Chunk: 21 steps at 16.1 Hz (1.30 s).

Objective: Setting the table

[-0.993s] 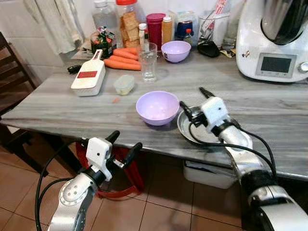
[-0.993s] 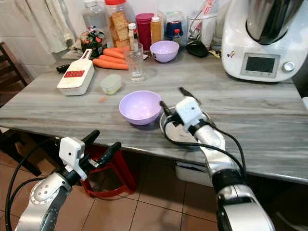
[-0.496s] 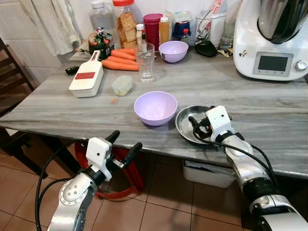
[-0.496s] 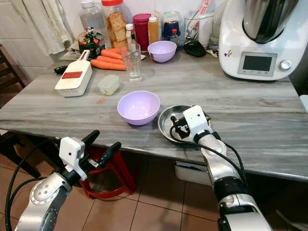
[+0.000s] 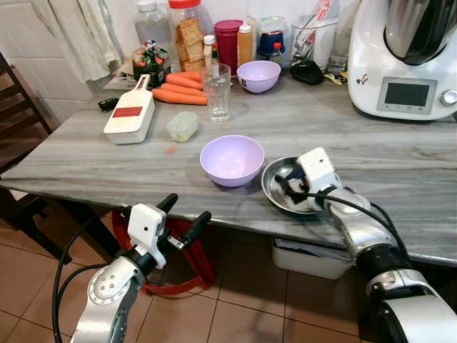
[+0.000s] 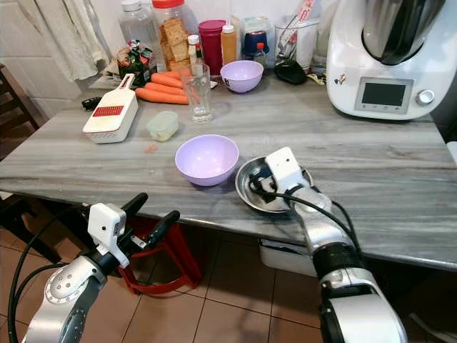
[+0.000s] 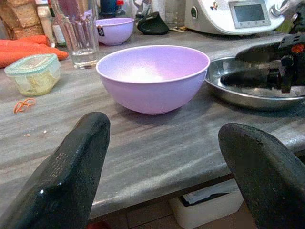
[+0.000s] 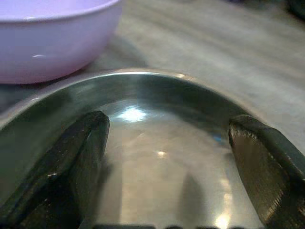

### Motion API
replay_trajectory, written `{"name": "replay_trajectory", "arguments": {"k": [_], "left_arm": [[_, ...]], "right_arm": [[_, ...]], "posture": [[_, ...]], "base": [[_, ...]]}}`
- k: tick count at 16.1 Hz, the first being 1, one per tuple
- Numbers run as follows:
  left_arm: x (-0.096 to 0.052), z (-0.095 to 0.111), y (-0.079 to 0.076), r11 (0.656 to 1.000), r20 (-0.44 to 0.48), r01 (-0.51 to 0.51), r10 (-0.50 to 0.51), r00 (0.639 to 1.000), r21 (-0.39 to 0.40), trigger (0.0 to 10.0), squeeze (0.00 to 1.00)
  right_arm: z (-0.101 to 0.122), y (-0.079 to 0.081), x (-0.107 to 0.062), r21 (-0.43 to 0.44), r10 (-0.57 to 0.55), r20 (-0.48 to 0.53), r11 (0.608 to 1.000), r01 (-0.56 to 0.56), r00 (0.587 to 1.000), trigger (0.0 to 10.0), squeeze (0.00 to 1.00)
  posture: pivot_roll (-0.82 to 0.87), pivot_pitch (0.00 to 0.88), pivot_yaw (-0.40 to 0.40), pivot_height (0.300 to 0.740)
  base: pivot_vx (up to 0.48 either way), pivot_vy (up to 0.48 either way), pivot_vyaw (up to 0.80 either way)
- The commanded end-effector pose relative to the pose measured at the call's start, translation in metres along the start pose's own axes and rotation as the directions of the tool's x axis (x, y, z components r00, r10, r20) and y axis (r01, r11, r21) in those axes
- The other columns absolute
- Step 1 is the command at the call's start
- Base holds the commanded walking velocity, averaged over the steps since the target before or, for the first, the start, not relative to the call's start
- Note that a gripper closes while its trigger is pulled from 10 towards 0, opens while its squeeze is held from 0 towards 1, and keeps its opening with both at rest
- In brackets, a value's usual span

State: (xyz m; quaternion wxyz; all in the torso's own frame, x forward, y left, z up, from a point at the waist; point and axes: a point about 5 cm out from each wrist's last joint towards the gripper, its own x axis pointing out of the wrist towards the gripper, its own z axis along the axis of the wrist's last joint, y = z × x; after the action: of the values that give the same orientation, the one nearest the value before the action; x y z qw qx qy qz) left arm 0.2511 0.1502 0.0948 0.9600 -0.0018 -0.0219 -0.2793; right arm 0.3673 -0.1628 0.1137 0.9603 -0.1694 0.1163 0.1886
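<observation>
A grey marble table (image 5: 400, 161) is being crowded along a tiled wall — the right gripper (image 5: 285, 187), fingers spread, is being held inside the steel plate (image 5: 275, 191); the left gripper (image 5: 182, 218) is being held spread in front of the edge.

Right gripper over the steel dish at the table's near edge

The right gripper (image 5: 289, 188) reaches into the shallow round steel dish (image 5: 275, 189), just beside the lilac plastic bowl (image 5: 232, 159) on the grey marble table (image 5: 385, 161); the left gripper (image 5: 183, 216), fingers spread, hovers in front of the edge.

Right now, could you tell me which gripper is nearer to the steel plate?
The right. The right gripper is open, fingers down inside the steel plate; the left gripper is held open just off the table edge, in front of the purple bowl.
</observation>
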Motion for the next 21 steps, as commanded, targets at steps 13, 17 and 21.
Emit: {"name": "replay_trajectory", "arguments": {"k": [13, 17, 21], "left_arm": [[-0.003, -0.002, 0.002, 1.0, -0.009, -0.011, 0.011, 1.0, 0.014, 10.0, 0.0], [0.001, 0.002, 0.001, 1.0, 0.02, -0.025, 0.025, 0.999, 0.006, 10.0, 0.0], [0.002, 0.004, -0.001, 1.0, 0.032, -0.019, 0.02, 0.999, -0.002, 10.0, 0.0]], "right_arm": [[0.013, 0.014, 0.006, 0.06, 0.092, 0.028, 0.994, -0.093, 0.995, 10.0, 0.0], [0.015, -0.002, -0.023, 0.136, -0.01, 0.189, 0.991, -0.016, 0.982, 10.0, 0.0], [0.017, -0.002, -0.055, 0.236, -0.228, 0.31, 0.959, 0.158, 0.923, 10.0, 0.0]], "posture": [[0.03, 0.011, 0.102, 0.74], [0.0, 0.006, 0.101, 0.74], [-0.02, 0.008, 0.11, 0.74]], "base": [[0.0, 0.0, 0.0], [0.0, 0.0, 0.0], [0.0, 0.0, 0.0]]}}
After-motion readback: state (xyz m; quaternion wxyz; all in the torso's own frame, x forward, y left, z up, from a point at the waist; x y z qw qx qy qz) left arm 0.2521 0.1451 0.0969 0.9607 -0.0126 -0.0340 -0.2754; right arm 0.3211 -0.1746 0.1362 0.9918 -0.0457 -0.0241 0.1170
